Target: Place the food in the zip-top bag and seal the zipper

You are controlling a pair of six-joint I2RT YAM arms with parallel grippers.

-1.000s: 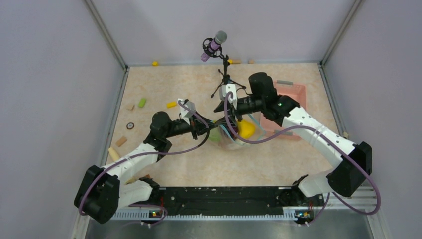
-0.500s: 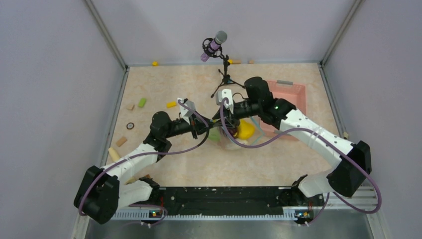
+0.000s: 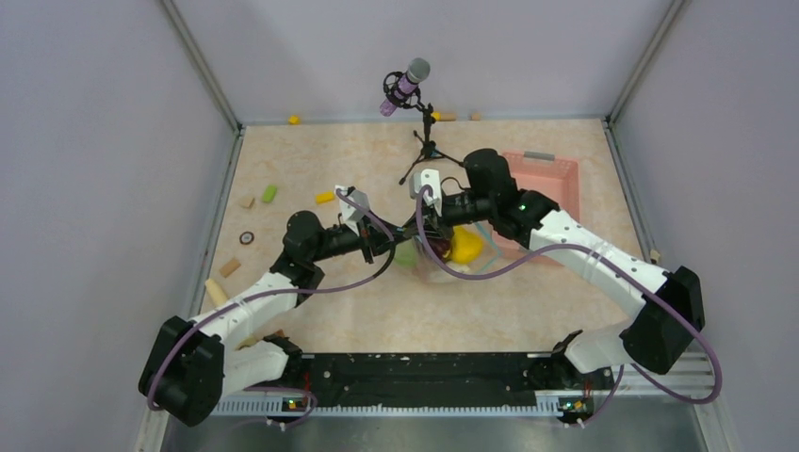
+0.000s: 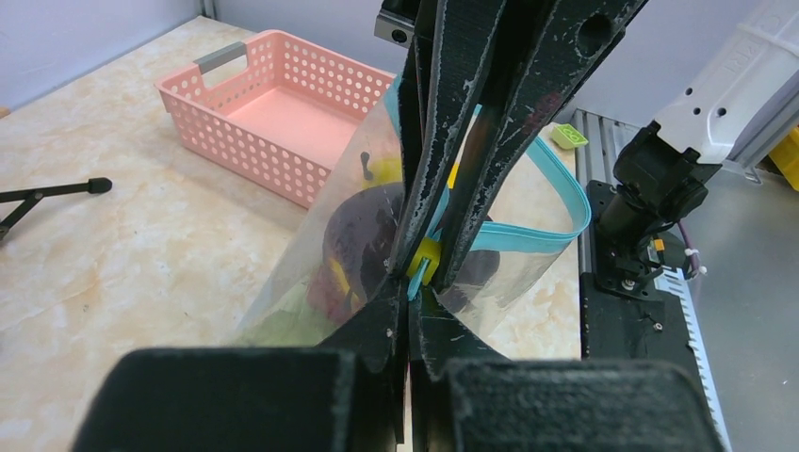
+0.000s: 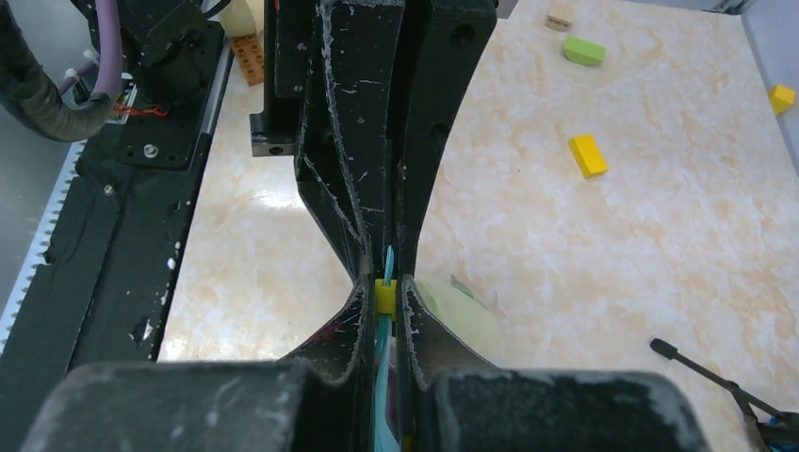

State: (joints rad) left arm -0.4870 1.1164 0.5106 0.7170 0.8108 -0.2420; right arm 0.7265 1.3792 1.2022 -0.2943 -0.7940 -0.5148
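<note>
One table (image 3: 377,320) carries everything. Two arms reach inward from the near edge and meet near its centre. One pink lattice basket (image 4: 254,155) stands on the table beyond the bag. One zip-top bag (image 4: 513,273), clear and crinkled, lies at the centre, between the two wrists and beside the basket. One microphone stand (image 3: 405,83) stands at the far edge. Of the food, four pieces can be made out through the plastic, all inside the bag: a dark red piece (image 4: 363,240), a yellow-orange fruit (image 3: 466,245), a whitish piece and green leaves (image 4: 283,325). Whether more lie beneath cannot be told. One zipper (image 4: 565,193), a light blue strip, loops open along the mouth on the side away from the grippers. The left gripper (image 4: 409,299) is pinched down to a sliver on that strip. The right gripper (image 5: 382,303) faces it tip to tip and clamps the same strip, with the blue band running between its fingers. One yellow slider (image 5: 384,294) sits on the strip exactly where the two pairs of tips meet, touching both. Loose bits lie well apart from the bag on the left and far sides: three yellow, one green block (image 3: 269,193), one dark ring (image 3: 247,238), and tan pieces too small to count.
</note>
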